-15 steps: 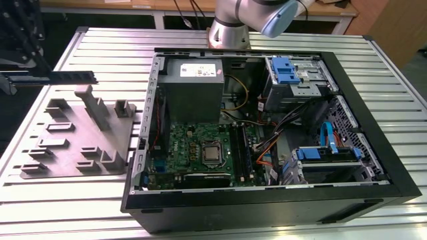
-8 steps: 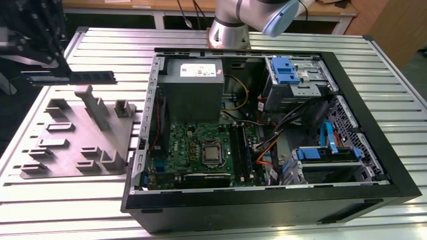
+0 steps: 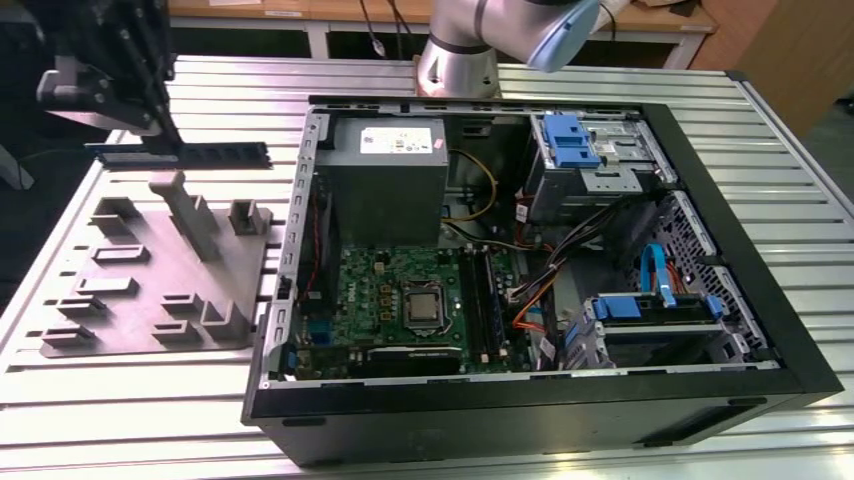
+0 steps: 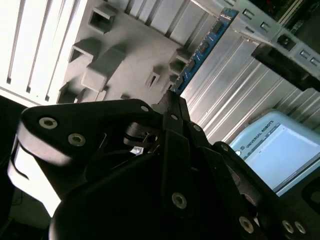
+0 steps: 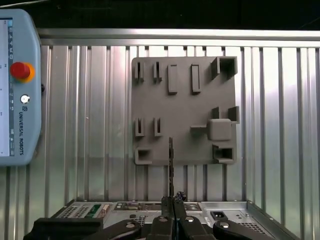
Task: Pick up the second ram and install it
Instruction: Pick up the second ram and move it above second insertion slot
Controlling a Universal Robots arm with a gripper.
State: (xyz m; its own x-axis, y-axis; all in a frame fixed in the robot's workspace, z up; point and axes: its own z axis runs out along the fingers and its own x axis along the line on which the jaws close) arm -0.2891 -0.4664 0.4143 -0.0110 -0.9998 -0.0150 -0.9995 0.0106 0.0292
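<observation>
The second ram (image 3: 200, 154), a long dark blue-green stick, hangs level well above the ribbed metal table, past the far edge of the grey holder plate (image 3: 147, 270). My black gripper (image 3: 162, 140) is shut on it near the stick's middle, at the exterior view's upper left. In the first wrist view the ram (image 5: 170, 165) shows edge-on as a thin line running out from my shut gripper (image 5: 173, 205). The second wrist view shows the blue ram (image 4: 202, 50) reaching out from my gripper (image 4: 172, 97) beside the holder plate (image 4: 130, 55).
The open black computer case (image 3: 747, 260) lies at the exterior view's right, with the green motherboard (image 3: 387, 290), long black slots (image 3: 487, 305), grey power-supply box (image 3: 387, 170) and blue drive cages inside. A teach pendant (image 5: 15, 85) lies on the table on the near side of the holder plate.
</observation>
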